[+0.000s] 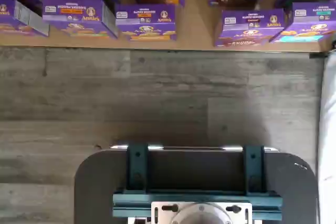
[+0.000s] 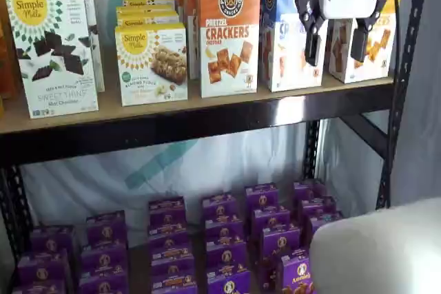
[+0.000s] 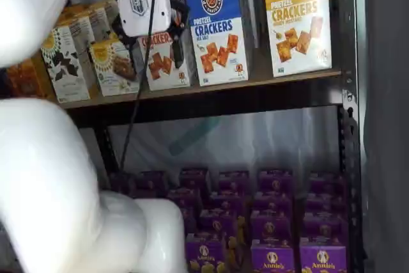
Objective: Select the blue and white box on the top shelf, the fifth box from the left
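Observation:
The blue and white box (image 2: 286,39) stands on the top shelf (image 2: 207,107), between an orange "Pretzel Crackers" box (image 2: 229,32) and a yellow-and-white cracker box (image 2: 375,43). It shows in full in a shelf view (image 3: 220,30), with a blue top, a round logo and "CRACKERS" lettering. My gripper (image 2: 335,56) hangs in front of the shelf, its white body above and two black fingers with a plain gap, empty. It overlaps the blue box's right edge and the yellow box. In a shelf view it (image 3: 148,49) covers the orange box. The wrist view shows no fingers.
Two Simple Mills boxes (image 2: 55,53) (image 2: 151,63) stand at the shelf's left. Several purple boxes (image 2: 220,239) (image 1: 144,22) fill the lower level. A black upright (image 2: 403,80) stands at the right. The white arm (image 3: 45,177) fills one shelf view's left. A teal-bracketed mount (image 1: 197,182) shows over grey floor.

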`<state>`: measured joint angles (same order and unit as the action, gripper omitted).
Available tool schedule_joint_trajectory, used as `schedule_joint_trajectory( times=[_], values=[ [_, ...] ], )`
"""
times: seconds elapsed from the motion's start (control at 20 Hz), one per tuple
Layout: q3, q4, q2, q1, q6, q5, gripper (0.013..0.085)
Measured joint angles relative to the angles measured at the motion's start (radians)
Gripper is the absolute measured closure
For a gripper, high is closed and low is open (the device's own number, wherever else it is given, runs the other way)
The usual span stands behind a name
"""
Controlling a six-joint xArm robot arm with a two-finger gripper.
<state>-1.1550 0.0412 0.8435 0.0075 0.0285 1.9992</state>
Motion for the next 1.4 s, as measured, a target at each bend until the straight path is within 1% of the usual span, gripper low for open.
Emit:
schedule_joint_trajectory(
  times=[0.1,0.15,0.25,0.4,0.55,0.75,1.1,1.4],
  values=[
    [-0.024,0.046,-0.029,-0.042,-0.017,0.051,0.0130],
    [-0.026,0.058,-0.032,-0.051,-0.021,0.057,0.0130],
    [-0.025,0.061,-0.031,-0.050,-0.020,0.057,0.0130],
    [-0.022,0.045,-0.031,-0.031,-0.012,0.037,0.0130],
    [-0.023,0.011,-0.031,-0.006,-0.003,-0.016,0.0130],
    [-0.061,-0.019,-0.078,0.006,-0.002,-0.095,0.0130],
    [-0.178,-0.054,-0.217,-0.005,-0.021,-0.213,0.0130],
    [-0.265,-0.033,-0.304,-0.063,-0.071,-0.277,0.0130]
  ],
)
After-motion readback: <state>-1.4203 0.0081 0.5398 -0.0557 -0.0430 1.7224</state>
